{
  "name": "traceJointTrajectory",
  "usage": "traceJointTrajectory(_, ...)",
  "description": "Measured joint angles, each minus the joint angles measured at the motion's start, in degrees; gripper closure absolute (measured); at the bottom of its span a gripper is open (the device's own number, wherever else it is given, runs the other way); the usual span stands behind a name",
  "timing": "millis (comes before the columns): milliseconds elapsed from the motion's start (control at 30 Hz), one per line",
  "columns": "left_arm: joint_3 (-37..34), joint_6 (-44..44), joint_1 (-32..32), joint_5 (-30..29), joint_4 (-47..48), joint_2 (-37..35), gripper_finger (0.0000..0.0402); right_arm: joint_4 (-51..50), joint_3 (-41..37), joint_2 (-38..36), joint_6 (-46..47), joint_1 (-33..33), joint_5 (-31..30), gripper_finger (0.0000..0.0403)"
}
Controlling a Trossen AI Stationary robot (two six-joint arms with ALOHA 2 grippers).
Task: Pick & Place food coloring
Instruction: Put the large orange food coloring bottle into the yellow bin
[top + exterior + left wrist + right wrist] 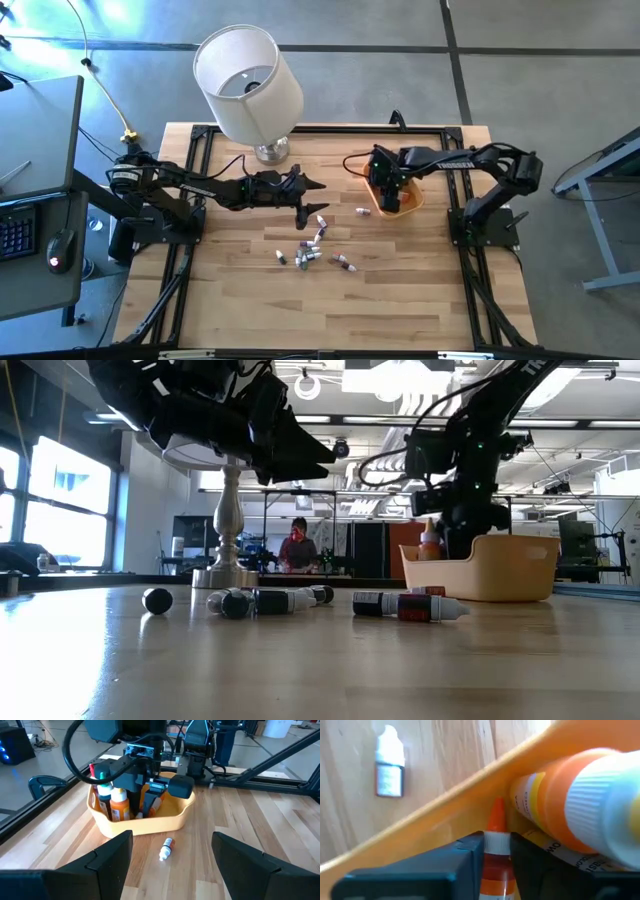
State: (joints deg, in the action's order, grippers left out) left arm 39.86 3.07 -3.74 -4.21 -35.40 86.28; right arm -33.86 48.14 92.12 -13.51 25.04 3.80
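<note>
My right gripper reaches down into the orange bowl at the table's far right, shut on a small food coloring bottle with an orange pointed cap. More bottles stand in the bowl. Several food coloring bottles lie on their sides mid-table. One white-capped bottle lies on its side just outside the bowl. My left gripper hovers open above the table's middle, pointing toward the bowl. My right gripper pinches the small bottle between its two fingers, on the white collar and red body just behind the cap. The fingers come from above, slanting down into the bowl and lying along the bottle. Its cap tip sits against the bowl's wall.
A white-shaded lamp stands at the table's far edge, its metal base behind the loose bottles. Another bottle, seen end-on, lies left of them in the low view. Bare wood lies toward the near edge. A person sits far behind.
</note>
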Motion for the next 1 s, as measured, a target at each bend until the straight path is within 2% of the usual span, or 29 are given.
traceJointTrajectory(133,0.0,0.0,0.0,0.0,0.0,0.0,0.0133,-1.3,0.0,-1.9,0.0,0.0,0.6,0.0370)
traceJointTrajectory(233,0.0,0.0,0.0,0.0,-0.1,0.0,0.0133,-7.2,1.5,-4.7,1.5,-0.1,-0.5,0.0397)
traceJointTrajectory(333,0.0,0.0,0.0,0.0,-0.3,0.0,0.0133,-9.5,3.4,-8.0,3.2,0.0,-0.9,0.0397)
traceJointTrajectory(467,0.0,0.0,0.0,0.1,-0.4,0.0,0.0133,-10.6,3.2,-9.1,2.8,-0.7,0.2,0.0372)
traceJointTrajectory(633,0.0,0.0,0.0,0.2,-0.5,0.0,0.0133,-10.3,3.4,-7.0,2.7,-2.2,1.2,0.0310)
traceJointTrajectory(833,0.0,0.0,0.0,0.2,-0.4,0.0,0.0133,-9.4,3.6,-2.0,1.9,-2.7,-1.8,0.0233)
traceJointTrajectory(1000,0.0,0.0,0.0,0.2,0.1,0.0,0.0133,-6.8,3.7,2.2,0.4,-2.4,-7.1,0.0211)
